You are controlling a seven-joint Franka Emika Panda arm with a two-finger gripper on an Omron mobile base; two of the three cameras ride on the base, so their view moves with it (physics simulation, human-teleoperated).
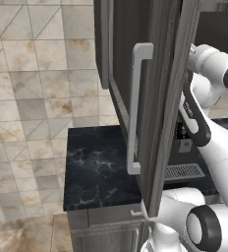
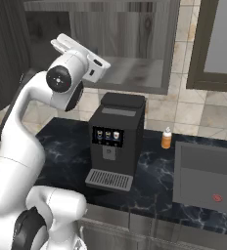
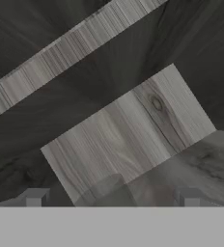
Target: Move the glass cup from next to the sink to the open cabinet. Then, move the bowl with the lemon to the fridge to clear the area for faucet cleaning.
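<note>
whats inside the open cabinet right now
In the right base view the open cabinet shows a bare wood-grain shelf, with the robot's hand reaching in at its left end. That hand hides the left corner. The hand view shows wood panels past the open gripper; a glass cup is faintly discernible between its fingers.

Kitchen: marble counter [image 1: 96, 167], coffee machine [image 2: 115, 141], sink [image 2: 206, 178], open cabinet [image 1: 155, 98], tiled wall.

Dark wood-grain cabinet [image 1: 160, 98], pale grey handle [image 1: 135, 108], black marbled counter [image 1: 96, 167], black coffee machine [image 2: 115, 141], orange bottle [image 2: 167, 139].
</note>
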